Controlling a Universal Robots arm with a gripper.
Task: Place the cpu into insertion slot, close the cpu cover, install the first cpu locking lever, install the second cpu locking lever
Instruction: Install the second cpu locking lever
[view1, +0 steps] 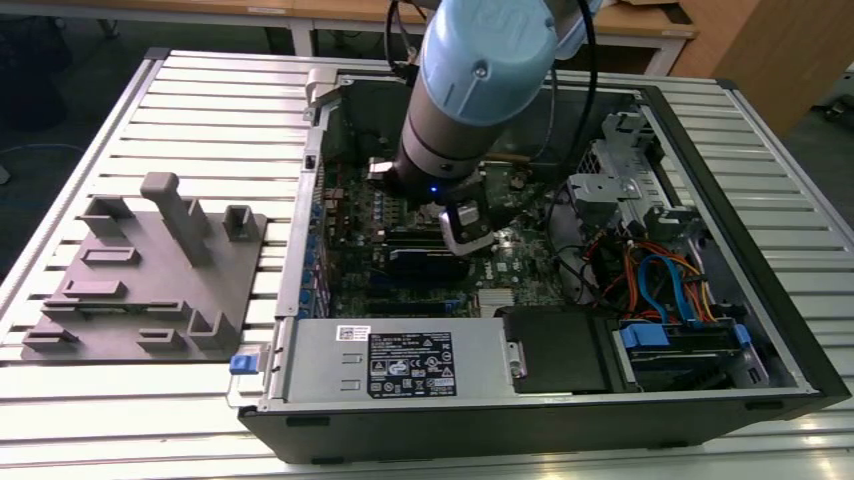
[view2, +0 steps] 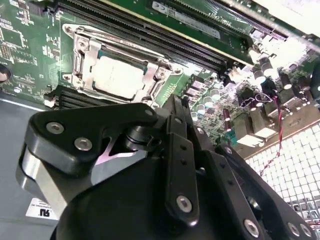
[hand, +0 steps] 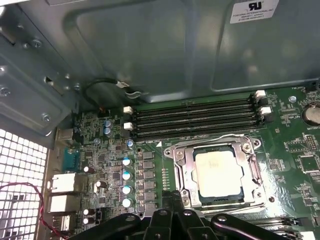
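Note:
The cpu (hand: 218, 172) (view2: 118, 76) lies flat in the insertion slot on the green motherboard (hand: 295, 155), its dull silver top showing through the cut-out. The silvery cpu cover (hand: 182, 167) (view2: 82, 55) is folded down flat around it. A thin wire lever (hand: 227, 137) runs along one edge of the cover. My gripper (hand: 172, 200) (view2: 172, 102) hovers just beside the socket's edge, fingers together, nothing between them. In the exterior view the gripper (view1: 467, 240) reaches down into the open computer case over the board's middle.
Black memory slots (hand: 195, 117) run beside the socket, and a row of capacitors (hand: 127, 175) stands close to it. The case wall (hand: 150, 45) rises behind. A power supply (view1: 387, 365), a drive cage with cables (view1: 667, 280), and a grey fixture plate (view1: 147, 280) outside the case.

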